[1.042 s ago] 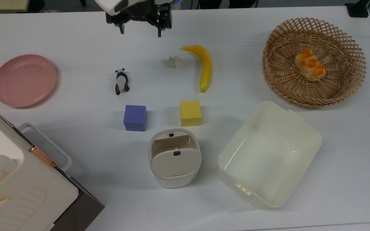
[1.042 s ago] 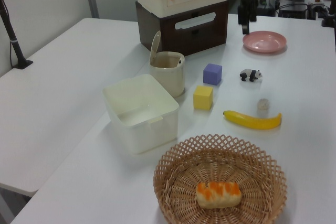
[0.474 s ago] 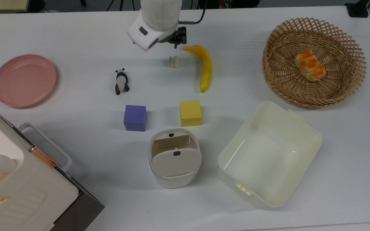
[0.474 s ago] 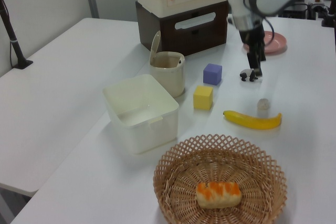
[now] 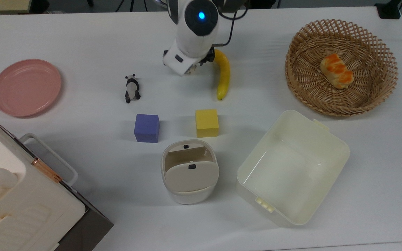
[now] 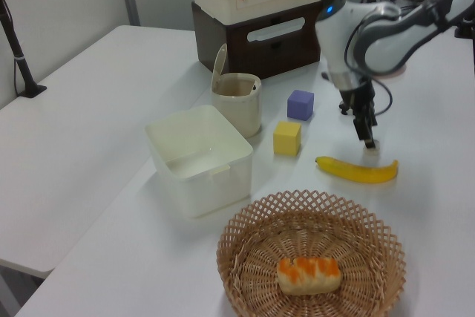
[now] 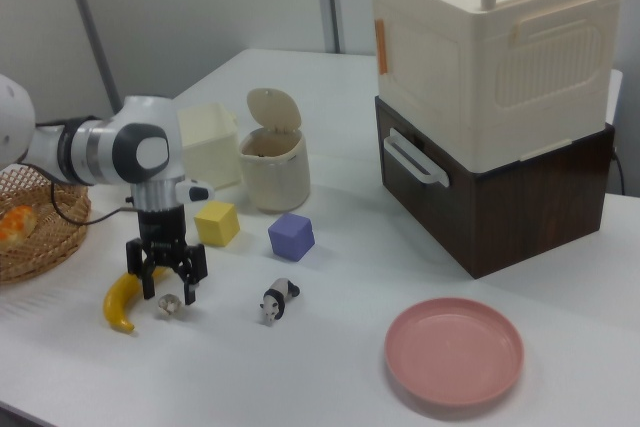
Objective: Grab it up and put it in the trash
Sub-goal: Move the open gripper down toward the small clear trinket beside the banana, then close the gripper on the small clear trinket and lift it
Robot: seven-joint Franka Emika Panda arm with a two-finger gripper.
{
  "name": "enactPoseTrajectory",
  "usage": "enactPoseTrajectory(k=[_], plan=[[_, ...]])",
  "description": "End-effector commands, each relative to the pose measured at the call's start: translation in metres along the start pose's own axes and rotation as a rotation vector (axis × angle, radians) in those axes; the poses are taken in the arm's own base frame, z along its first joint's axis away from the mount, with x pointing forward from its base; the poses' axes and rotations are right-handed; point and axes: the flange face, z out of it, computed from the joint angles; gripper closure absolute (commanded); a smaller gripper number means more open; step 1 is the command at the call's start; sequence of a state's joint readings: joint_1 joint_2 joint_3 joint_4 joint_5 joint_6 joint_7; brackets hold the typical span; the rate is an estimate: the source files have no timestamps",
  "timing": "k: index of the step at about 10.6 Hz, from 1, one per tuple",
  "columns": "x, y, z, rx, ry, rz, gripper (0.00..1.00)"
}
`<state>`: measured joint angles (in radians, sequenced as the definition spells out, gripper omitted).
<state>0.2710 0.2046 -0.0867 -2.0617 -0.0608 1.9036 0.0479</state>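
The small crumpled off-white paper wad [image 7: 168, 303] lies on the white table beside the banana's tip. My gripper [image 7: 167, 291] points straight down over it and is open, with one black finger on each side of the wad, low near the table. From the top view the arm's white wrist [image 5: 191, 45] covers the wad. The left view has the gripper [image 6: 368, 139] just above the banana. The trash [image 5: 187, 197], a cream rounded bin with a beige swing flap [image 5: 191, 176], stands nearer the front, past the yellow cube, and also appears in the right view [image 7: 272, 182].
A banana [image 5: 223, 75] lies just right of the gripper in the top view. A panda figurine [image 5: 131, 89], a purple cube [image 5: 147, 128] and a yellow cube [image 5: 207, 122] sit between the wad and the bin. Around them are a cream tub [image 5: 284, 170], wicker basket [image 5: 302, 80], pink plate [image 5: 26, 87] and a storage box [image 5: 23, 195].
The arm has swung in from the table's far edge and come down over the paper wad. Its open fingers now straddle the wad. Nothing else has moved.
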Motion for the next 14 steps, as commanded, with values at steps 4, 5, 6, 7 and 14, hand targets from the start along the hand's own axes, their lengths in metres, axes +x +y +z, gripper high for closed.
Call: enactPoseTrajectory(k=[4,5,6,7,14], plan=[[0.006,-0.008,0.008,-0.011,0.007,-0.016,0.99],[0.008,-0.005,0.001,-0.008,0.020,-0.008,1.00],[0.013,-0.001,-0.013,-0.006,0.052,-0.002,1.00],[0.020,0.000,-0.030,-0.006,0.090,0.001,1.00],[0.091,0.058,-0.154,0.012,0.506,0.102,1.00]])
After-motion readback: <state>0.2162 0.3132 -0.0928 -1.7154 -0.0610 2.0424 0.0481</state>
